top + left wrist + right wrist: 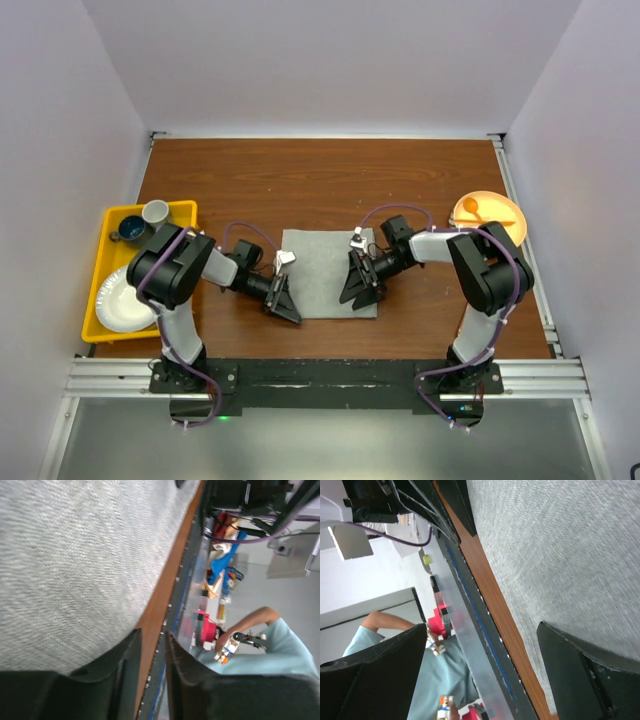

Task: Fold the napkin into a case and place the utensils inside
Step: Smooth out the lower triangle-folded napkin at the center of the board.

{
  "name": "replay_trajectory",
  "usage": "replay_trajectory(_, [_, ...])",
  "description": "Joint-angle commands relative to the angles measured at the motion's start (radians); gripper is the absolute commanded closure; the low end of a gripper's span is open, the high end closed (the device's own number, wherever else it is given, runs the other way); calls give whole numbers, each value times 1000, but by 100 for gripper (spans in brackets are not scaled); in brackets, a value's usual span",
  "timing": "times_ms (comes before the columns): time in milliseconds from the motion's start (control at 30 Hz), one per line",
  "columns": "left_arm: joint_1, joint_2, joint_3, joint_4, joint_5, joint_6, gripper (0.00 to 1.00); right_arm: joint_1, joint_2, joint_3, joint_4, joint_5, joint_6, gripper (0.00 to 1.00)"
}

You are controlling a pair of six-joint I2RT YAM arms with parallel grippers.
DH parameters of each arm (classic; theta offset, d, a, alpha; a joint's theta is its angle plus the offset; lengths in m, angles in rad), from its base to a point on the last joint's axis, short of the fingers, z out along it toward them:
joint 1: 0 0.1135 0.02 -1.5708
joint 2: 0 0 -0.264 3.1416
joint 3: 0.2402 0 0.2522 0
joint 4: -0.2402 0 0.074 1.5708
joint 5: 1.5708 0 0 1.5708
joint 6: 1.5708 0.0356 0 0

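Both near corners of napkin [325, 262] attended: left gripper [285, 308] at one, right gripper [358, 295] at other; cloth flat, unfolded, on table [230, 180].
Left wrist: jaws almost together, slim gap, nothing visibly pinched, hem beside one finger.
Right wrist: jaws wide apart, straddling near hem.
Best: pinch single layer at both corners, lift level, fold evenly.

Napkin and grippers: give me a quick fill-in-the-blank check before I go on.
The napkin lies flat and ___.
The right gripper is ___, not shut.
The white plate sits in the ___ tray.
Missing words: unfolded; open; yellow.
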Motion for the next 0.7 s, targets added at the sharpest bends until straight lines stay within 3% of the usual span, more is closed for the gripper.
replay_trajectory(0, [17,-51,42,-100,0,168,63,-24,-36,99,-270,46,-237,2])
replay_trajectory(100, [-41,-225,121,-221,15,309,57,-41,-157,222,-303,6,-258,2])
replay_trajectory(167, [-48,-314,201,-303,-2,305,52,-67,-185,256,-263,-16,-179,2])
replay_trajectory(267, [-6,-352,383,-279,-109,275,51,-111,-138,326,-157,53,-122,2])
replay_trajectory(433, [0,-163,539,-191,-143,222,53,-125,34,430,1,51,21,9])
replay_trajectory(500, [4,-123,525,-11,-149,161,54,-128,88,443,82,50,76,14])
replay_trajectory(667, [43,44,468,218,-111,-62,57,-128,166,452,112,55,124,25])
